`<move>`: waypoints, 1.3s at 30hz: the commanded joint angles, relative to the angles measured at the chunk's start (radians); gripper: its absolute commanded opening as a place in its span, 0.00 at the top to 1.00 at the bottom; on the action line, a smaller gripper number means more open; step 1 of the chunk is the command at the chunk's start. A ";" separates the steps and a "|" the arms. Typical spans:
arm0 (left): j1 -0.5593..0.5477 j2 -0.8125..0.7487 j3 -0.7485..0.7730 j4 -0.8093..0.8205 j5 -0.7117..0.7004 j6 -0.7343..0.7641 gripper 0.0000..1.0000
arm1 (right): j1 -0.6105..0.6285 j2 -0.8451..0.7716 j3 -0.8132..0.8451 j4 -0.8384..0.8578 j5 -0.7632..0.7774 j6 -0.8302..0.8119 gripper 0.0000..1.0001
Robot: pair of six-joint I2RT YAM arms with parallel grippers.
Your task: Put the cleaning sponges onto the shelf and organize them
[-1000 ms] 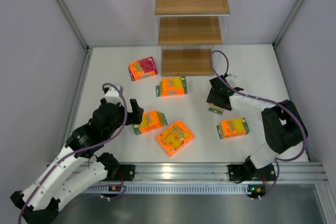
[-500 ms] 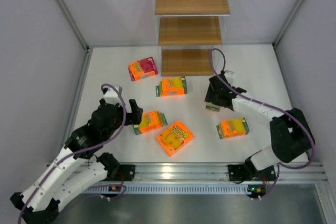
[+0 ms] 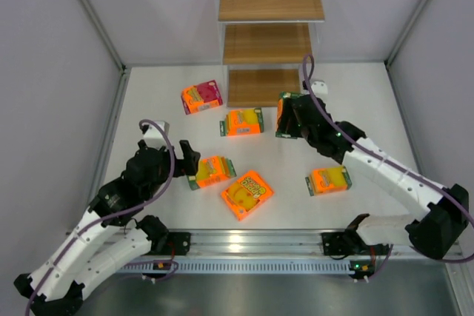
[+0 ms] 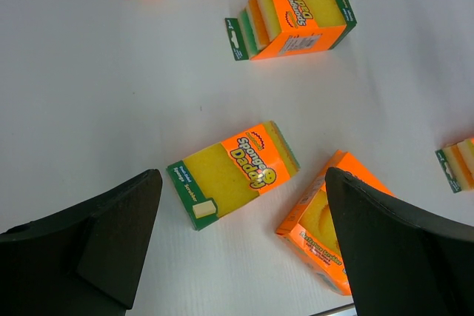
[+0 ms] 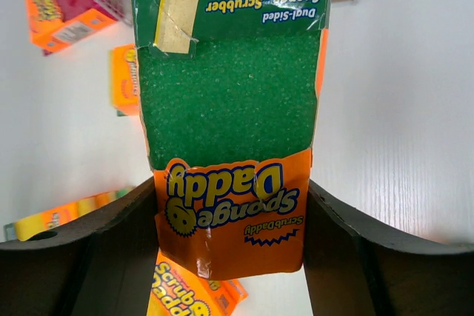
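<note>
Green-faced sponge pack clamped across width, side edges between right gripper fingers, held near shelf lowest board. Likely light, squashy, wrap slippery: pinch mid-body, gently. Five more packs loose on table. Left gripper spread wide, empty, above yellow-topped pack.

White left arm and right arm, black joints, purple cable looping along each, black wedge-shaped fingers, silver base rail.
</note>
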 commanded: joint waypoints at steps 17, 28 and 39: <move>-0.003 -0.038 -0.004 -0.009 -0.085 -0.034 0.02 | 0.224 0.063 0.649 -0.157 0.020 -0.266 0.47; -0.003 -0.027 -0.005 -0.016 -0.105 -0.040 0.02 | 0.226 0.250 1.068 -0.182 0.048 -0.447 0.49; -0.002 -0.010 -0.001 -0.032 -0.137 -0.051 0.02 | 0.186 0.398 1.200 0.070 0.100 -0.693 0.50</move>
